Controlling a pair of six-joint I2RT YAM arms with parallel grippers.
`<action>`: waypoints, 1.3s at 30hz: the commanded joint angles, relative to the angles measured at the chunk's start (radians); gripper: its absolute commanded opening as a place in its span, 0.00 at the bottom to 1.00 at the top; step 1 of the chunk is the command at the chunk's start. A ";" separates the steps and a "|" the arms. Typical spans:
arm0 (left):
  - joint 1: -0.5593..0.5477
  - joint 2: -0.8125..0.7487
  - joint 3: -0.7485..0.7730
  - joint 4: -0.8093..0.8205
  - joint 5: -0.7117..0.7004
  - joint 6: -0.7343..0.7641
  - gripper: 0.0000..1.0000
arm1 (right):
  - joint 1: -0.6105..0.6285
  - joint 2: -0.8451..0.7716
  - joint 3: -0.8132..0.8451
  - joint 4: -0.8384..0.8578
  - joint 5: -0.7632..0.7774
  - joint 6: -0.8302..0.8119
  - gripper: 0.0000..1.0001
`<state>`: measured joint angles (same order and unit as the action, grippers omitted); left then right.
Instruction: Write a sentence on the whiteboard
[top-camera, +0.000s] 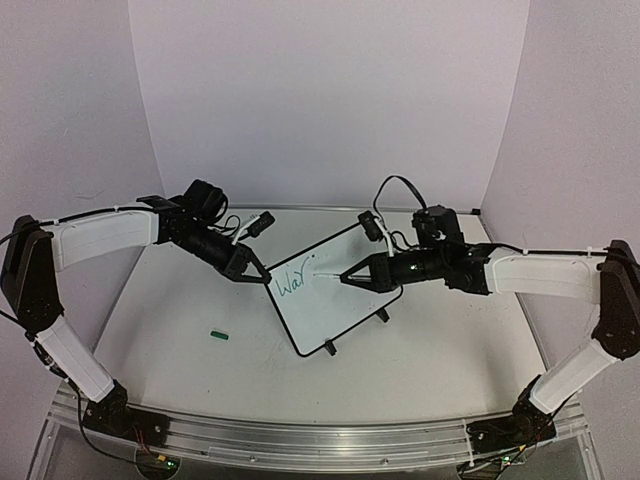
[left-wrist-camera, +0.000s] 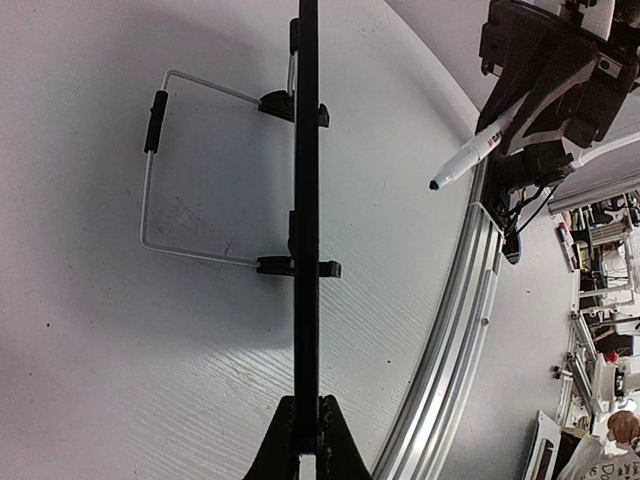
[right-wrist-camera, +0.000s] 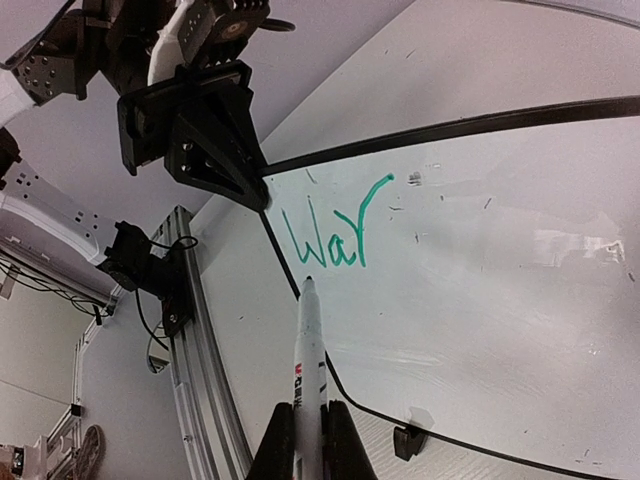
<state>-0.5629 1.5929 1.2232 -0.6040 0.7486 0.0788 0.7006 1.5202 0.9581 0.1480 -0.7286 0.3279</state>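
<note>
Top external: whiteboard (top-camera: 335, 300) at worktop (top-camera: 180, 300) centre, tilted, clamped at 10 o'clock corner by left pincer (top-camera: 258, 273). Right pincer (top-camera: 346, 278) clenched on marker (right-wrist-camera: 309, 360), tip just off board by green "War" (right-wrist-camera: 322, 235). Green cap (top-camera: 220, 335) at board's 8 o'clock.

The whiteboard (top-camera: 335, 305) stood tilted at the table (top-camera: 450, 350) centre, its left corner taken by the left pincer (top-camera: 252, 272), its face by the right pincer (top-camera: 352, 277) and marker (right-wrist-camera: 308, 370). Open surface lay either side; a green object (top-camera: 221, 335) sat near-left.
</note>
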 joint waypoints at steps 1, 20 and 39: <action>-0.028 0.005 0.013 -0.033 -0.028 0.048 0.00 | -0.006 0.013 0.048 0.014 -0.017 -0.035 0.00; -0.034 0.012 0.012 -0.028 -0.029 0.044 0.00 | -0.001 0.011 0.038 0.013 0.066 -0.032 0.00; -0.034 0.008 0.015 -0.030 -0.031 0.045 0.00 | 0.026 0.082 0.094 0.050 0.080 -0.013 0.00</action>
<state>-0.5663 1.5929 1.2236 -0.6025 0.7446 0.0788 0.7197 1.5837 1.0002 0.1541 -0.6704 0.3092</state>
